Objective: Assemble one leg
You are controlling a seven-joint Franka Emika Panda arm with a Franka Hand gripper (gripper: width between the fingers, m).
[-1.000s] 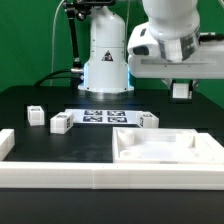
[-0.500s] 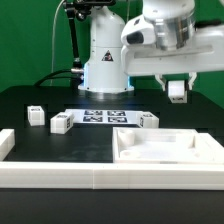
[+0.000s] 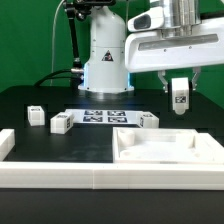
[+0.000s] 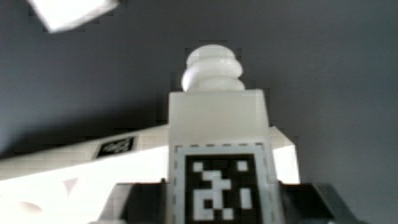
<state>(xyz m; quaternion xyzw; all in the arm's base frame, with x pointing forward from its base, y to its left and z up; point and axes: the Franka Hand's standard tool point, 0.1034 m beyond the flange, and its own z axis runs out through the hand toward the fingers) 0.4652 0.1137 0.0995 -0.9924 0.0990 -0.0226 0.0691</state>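
My gripper [image 3: 179,88] is shut on a leg [image 3: 180,97], a small white block with a black-and-white tag, and holds it in the air above the back right of the table. In the wrist view the same leg [image 4: 221,135] fills the middle, tag toward the camera, with a rounded white peg at its far end; dark fingers [image 4: 139,203] flank it on both sides. Three more legs lie on the table: one at the exterior view's left [image 3: 35,114], one next to it [image 3: 60,123], one by the panel [image 3: 148,121].
A large flat white panel with a raised rim [image 3: 165,150] lies at the front right. The marker board [image 3: 104,115] lies in the middle. A long white rail [image 3: 60,178] runs along the front edge. The robot base [image 3: 105,60] stands behind.
The gripper has turned and swung with the leg, which now hangs squarer to the camera. The legs on the table have not moved.
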